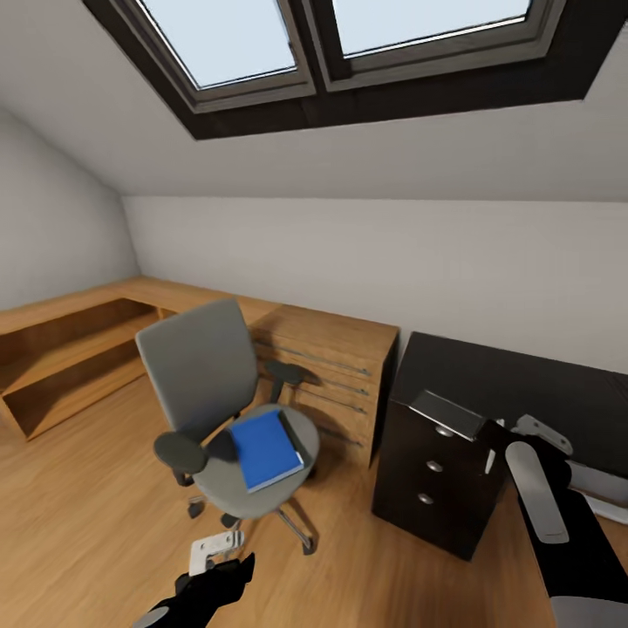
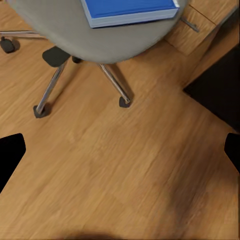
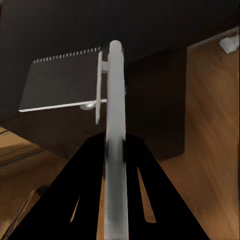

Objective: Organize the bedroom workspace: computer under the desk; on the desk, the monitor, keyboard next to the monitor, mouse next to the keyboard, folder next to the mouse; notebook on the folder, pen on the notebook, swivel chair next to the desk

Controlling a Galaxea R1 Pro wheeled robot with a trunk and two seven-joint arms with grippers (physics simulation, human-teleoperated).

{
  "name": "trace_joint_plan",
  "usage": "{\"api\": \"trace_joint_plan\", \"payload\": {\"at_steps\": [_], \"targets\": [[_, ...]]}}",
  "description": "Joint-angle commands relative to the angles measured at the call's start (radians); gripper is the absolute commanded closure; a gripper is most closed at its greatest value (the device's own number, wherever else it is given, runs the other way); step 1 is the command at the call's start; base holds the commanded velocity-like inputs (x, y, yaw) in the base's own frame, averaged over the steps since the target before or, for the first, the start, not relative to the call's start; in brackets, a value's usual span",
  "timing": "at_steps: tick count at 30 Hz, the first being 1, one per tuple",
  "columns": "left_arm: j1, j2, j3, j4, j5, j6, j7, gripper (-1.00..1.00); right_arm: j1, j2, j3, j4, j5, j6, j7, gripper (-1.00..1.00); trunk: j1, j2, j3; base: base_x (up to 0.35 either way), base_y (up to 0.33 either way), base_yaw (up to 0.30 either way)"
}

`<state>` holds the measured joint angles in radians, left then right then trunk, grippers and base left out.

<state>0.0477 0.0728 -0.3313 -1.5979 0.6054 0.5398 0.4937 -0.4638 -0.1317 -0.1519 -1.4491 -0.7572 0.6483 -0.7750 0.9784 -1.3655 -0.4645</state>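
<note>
While lying flat on the grey seat of the swivel chair (image 1: 227, 410), rests the bright-blue folder (image 1: 265, 450) — dark spine strip toward the dresser side, white page edges showing in the left wrist view. Carries no readable label, brand or writing, nor does anything else in the room. Stands on the light wood floor (image 1: 78, 515), chrome legs and castors spread, just in front of a light wooden dresser (image 1: 331, 366) and a low wooden shelf along the wall. Farther toward the right, sits the glossy black desk (image 1: 523, 384) with its dark three-drawer unit, and on its corner the thin dark grey notebook (image 1: 449, 413). Right gripper (image 1: 501, 440) clenched on the white pen (image 3: 115, 135) — held above the notebook's edge, tip pointing toward the desk top. Left gripper (image 1: 216, 551) low over the floor near the chair base, fingers spread apart, grasping nothing. Overhead, a dark-framed skylight (image 1: 340, 52) in the sloped ceiling.
</note>
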Motion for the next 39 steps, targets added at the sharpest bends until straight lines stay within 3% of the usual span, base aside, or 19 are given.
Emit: {"api": "trace_joint_plan", "payload": {"at_steps": [1,3,4,9,30,32,33,39], "targets": [[0.0,0.0,-0.002,-0.002,0.0,0.0,0.011,-1.0,-0.001,0.0,-0.003,-0.001,-0.008,0.002,-0.007,1.0,0.001,-0.001,-0.001,0.321,-0.071,-0.3],[0.0,0.0,-0.002,-0.002,-0.02,0.0,0.012,-1.0,-0.001,0.0,-0.004,-0.001,-0.007,0.002,-0.007,1.0,0.001,-0.001,-0.001,0.321,-0.074,-0.3],[0.0,-0.001,-0.01,-0.002,-0.068,0.0,0.013,-1.0,-0.001,-0.001,-0.005,-0.001,-0.005,0.002,-0.007,1.0,0.001,-0.001,-0.001,0.321,-0.113,-0.299],[0.0,-0.001,-0.033,-0.002,-0.119,0.0,0.015,-1.0,-0.001,-0.002,-0.005,-0.001,-0.002,0.002,-0.007,1.0,0.001,-0.001,-0.001,0.321,-0.141,-0.291],[0.0,-0.002,-0.04,-0.002,-0.122,0.001,0.013,-1.0,-0.001,-0.004,0.003,0.041,-0.002,0.001,0.0,1.0,0.001,-0.001,-0.001,0.321,-0.034,-0.045],[0.0,-0.001,-0.049,-0.002,-0.123,0.001,0.013,-1.0,-0.001,-0.016,0.003,0.043,-0.002,0.001,0.014,1.0,0.001,-0.001,-0.001,0.306,-0.15,0.0],[0.0,-0.001,-0.059,-0.002,-0.123,0.001,0.015,-1.0,-0.001,-0.038,0.003,0.059,-0.002,0.001,0.051,1.0,0.001,-0.001,-0.001,0.283,-0.209,0.0],[0.0,-0.001,-0.064,-0.002,-0.124,0.001,0.015,-1.0,-0.001,-0.052,0.002,0.11,-0.001,0.001,0.101,1.0,0.001,-0.001,-0.001,0.274,-0.225,0.0]]}}
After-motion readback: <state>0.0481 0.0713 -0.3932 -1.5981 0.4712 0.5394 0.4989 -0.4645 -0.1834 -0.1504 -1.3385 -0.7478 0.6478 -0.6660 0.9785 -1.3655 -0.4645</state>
